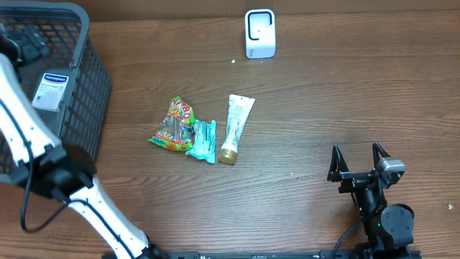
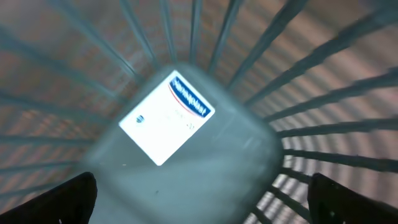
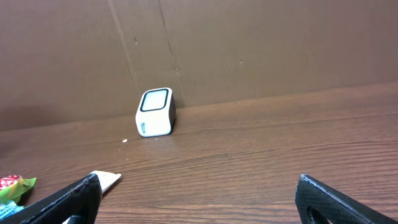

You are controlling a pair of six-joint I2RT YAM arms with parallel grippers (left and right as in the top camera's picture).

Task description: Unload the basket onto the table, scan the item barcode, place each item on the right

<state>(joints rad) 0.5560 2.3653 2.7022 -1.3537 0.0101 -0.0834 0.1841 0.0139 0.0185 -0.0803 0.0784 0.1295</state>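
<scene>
The brown wood-grain table point(image 1: 323, 86) fills the overhead view, with brown cardboard walling its far edge. At the far left stands the dark plastic lattice basket point(image 1: 90, 93), and the white left arm point(image 1: 21, 133) rises from the near left and reaches over its rim. Flat on the basket's floor lies the grey-and-white rectangular box with a blue label strip point(image 1: 50, 90). The left gripper point(image 2: 199, 186) hangs above it inside the basket. Its two black fingers point(image 2: 59, 202) are spread wide to the bottom corners of the blurred left wrist view and have hold of nothing. The box point(image 2: 168, 118) shows lower down between and just beyond them, touching neither. At the near right, the black right gripper point(image 1: 356, 151) is held well above bare wood. It is likewise fully spread and empty, and it points toward the far edge, well apart from everything else. Near the table's middle lie three items side by side: a white squeeze tube with a gold cap point(image 1: 236, 128), a crinkled red, green and yellow sweet bag point(image 1: 172, 124), and between them a small teal wrapped packet point(image 1: 203, 140) touching the bag. At the far edge, right of centre, stands the small white barcode scanner with a dark-rimmed window point(image 1: 259, 34), well apart from the box and both grippers.
</scene>
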